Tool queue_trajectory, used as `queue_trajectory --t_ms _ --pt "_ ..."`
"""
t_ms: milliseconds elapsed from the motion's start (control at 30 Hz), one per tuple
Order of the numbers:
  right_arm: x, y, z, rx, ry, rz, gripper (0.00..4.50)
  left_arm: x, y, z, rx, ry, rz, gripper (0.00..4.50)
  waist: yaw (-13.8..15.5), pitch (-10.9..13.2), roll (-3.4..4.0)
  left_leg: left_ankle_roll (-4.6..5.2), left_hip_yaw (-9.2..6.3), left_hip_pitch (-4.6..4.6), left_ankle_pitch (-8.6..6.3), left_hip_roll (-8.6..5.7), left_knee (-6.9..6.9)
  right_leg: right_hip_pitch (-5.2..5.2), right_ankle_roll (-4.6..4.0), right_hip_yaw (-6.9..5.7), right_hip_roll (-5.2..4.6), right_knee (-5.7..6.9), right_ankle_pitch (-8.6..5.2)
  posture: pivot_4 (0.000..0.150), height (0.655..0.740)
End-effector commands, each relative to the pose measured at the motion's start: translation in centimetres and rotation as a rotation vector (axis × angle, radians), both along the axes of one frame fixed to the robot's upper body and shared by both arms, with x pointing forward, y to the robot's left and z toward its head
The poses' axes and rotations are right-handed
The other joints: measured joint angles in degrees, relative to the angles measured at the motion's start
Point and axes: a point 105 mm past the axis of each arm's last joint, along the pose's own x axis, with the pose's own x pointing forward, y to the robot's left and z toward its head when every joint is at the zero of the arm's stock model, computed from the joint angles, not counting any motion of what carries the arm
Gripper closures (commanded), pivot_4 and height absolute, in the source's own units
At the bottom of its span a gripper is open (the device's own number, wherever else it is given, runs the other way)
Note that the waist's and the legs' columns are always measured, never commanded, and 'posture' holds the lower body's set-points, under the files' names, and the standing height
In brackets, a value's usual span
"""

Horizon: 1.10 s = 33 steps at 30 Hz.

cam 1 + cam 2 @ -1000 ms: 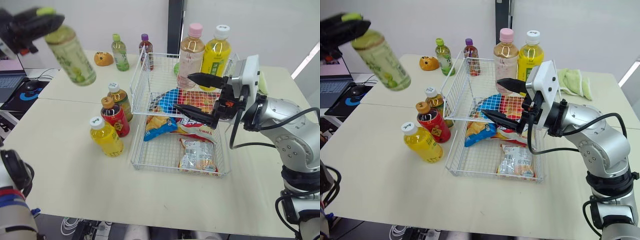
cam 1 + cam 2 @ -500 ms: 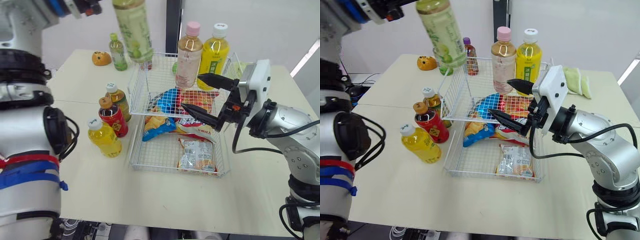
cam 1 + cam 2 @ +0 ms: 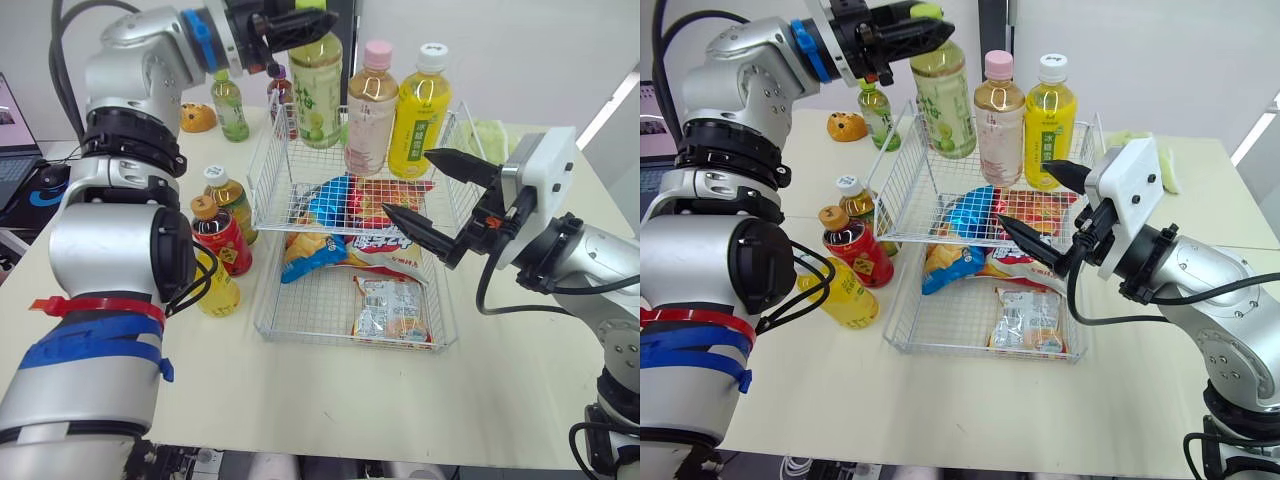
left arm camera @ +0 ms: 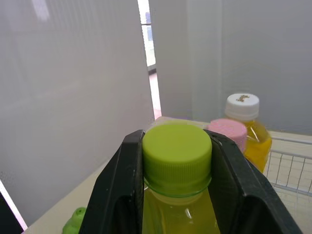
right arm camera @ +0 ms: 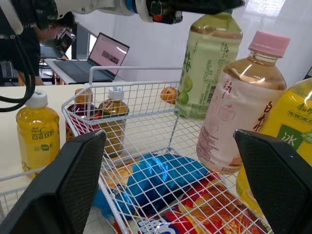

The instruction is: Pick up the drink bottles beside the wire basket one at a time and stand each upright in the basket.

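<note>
Pale-green clear plastic tea bottle [image 3: 316,85] with lime screw cap [image 4: 176,151], slightly tilted, lower end inside white wire basket [image 3: 262,328] at its 11 o'clock corner, just beside pink-capped bottle [image 3: 368,110]. Left claw [image 3: 300,20] clamped on cap and neck, arm reaching in from 10 o'clock. Right claw [image 3: 408,182] spread wide, empty, over the snack packets [image 3: 392,308] toward 3 o'clock. Cream table [image 3: 300,400]; red-labelled bottle [image 3: 225,240] plus two more at basket's 9 o'clock. White wall [image 3: 520,50] behind.

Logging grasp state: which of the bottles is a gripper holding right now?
The pale green bottle with the lime cap, clamped at its cap by the left gripper at the wire basket's rear; every other bottle stands free.
</note>
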Motion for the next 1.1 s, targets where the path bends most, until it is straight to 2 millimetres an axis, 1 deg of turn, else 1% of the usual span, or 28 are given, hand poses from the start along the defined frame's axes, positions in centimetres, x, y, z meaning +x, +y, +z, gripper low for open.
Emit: queue_trajectory --t_ms 33,133,367,433,500,633,667,700,800,933,967,1000,1100 --pt "-1.0 0.0 0.8 0.005 -0.049 -0.007 0.0 -0.6 -0.3 1.0 -0.016 -0.062 -0.031 3.14 0.04 0.0 0.0 0.0 0.0 -0.01 0.0 -0.01 0.0 0.0 0.0 0.0 0.0 -0.01 0.0 0.15 0.74" --pt "-1.1 -0.1 0.9 0.003 -0.047 -0.01 0.0 -0.3 -0.7 0.1 -0.019 -0.048 -0.035 3.14 0.06 0.0 0.0 0.0 0.0 -0.01 0.0 -0.01 0.02 0.0 0.0 0.0 0.0 0.0 0.0 0.15 0.74" --pt "-1.2 -0.1 1.1 -0.003 -0.044 -0.005 0.0 0.2 -1.2 -0.8 -0.019 -0.042 -0.029 3.14 0.04 -0.01 0.0 0.0 -0.02 -0.01 0.0 -0.01 0.07 0.01 0.0 0.01 0.01 0.07 0.0 0.15 0.74" --pt "-1.2 -0.1 1.1 -0.001 -0.043 -0.003 0.0 0.3 -1.0 -1.1 -0.018 -0.035 -0.025 2.37 0.03 -0.01 0.0 0.0 -0.02 -0.01 0.0 -0.01 0.08 0.01 0.0 0.01 0.0 0.07 0.0 0.15 0.74" --pt "-1.1 0.0 1.0 0.003 -0.039 0.001 0.0 0.3 -0.8 -1.0 -0.019 -0.039 -0.017 1.9 0.03 -0.01 0.0 0.0 -0.02 -0.01 0.0 -0.01 0.08 0.01 0.0 0.01 0.0 0.07 0.0 0.15 0.74" --pt "-1.1 0.2 0.9 0.007 -0.029 0.012 0.0 0.2 0.1 -0.2 -0.034 -0.058 0.006 0.57 -0.01 -0.01 0.0 0.0 -0.02 -0.01 0.0 -0.01 0.09 0.01 0.0 0.01 0.0 0.09 0.0 0.15 0.74" --pt "-1.0 0.2 0.9 0.007 -0.026 0.018 0.0 0.1 0.6 0.0 -0.036 -0.063 0.014 0.27 -0.03 -0.01 0.0 0.0 -0.02 -0.01 0.0 -0.01 0.09 0.01 0.0 0.01 0.0 0.1 0.0 0.15 0.74" --pt "-1.0 0.3 0.8 0.007 -0.024 0.024 0.0 0.0 1.0 0.2 -0.038 -0.067 0.02 0.06 -0.09 -0.01 0.0 0.0 -0.02 -0.01 0.0 0.0 0.1 0.01 0.0 0.01 0.0 0.1 0.0 0.15 0.74" --pt "-0.9 0.5 0.8 0.0 -0.016 0.056 0.0 -0.4 3.4 0.7 -0.058 -0.071 0.066 0.06 -0.28 -0.01 0.01 0.0 -0.01 0.02 0.0 0.0 0.1 0.0 0.0 0.02 0.01 0.13 0.0 0.15 0.74" --pt "-0.6 0.9 0.7 -0.018 0.003 0.128 0.0 -1.4 8.3 0.1 -0.092 -0.066 0.187 0.06 -0.56 -0.02 0.05 0.0 0.06 0.14 0.0 0.01 0.08 0.0 0.0 0.14 0.02 0.26 0.0 0.15 0.74" --pt "-0.5 1.1 0.6 -0.023 0.009 0.154 0.0 -1.8 9.8 -0.2 -0.105 -0.06 0.231 0.06 -0.59 -0.02 0.05 -0.02 0.06 0.17 0.01 0.02 0.08 0.0 0.0 0.16 0.02 0.32 0.0 0.15 0.74" --pt "-0.4 1.3 0.6 -0.027 0.015 0.183 0.0 -2.5 11.1 -0.5 -0.125 -0.051 0.266 0.06 -0.67 -0.02 0.05 -0.03 0.06 0.19 0.02 0.02 0.1 0.01 0.0 0.16 0.01 0.35 0.0 0.15 0.74" --pt "-0.1 1.9 0.5 -0.043 0.024 0.278 0.0 -5.6 15.0 -2.0 -0.143 -0.039 0.376 0.06 -0.99 -0.02 0.05 -0.05 0.09 0.27 0.03 0.06 0.17 0.01 0.0 0.24 0.01 0.51 0.0 0.15 0.74"
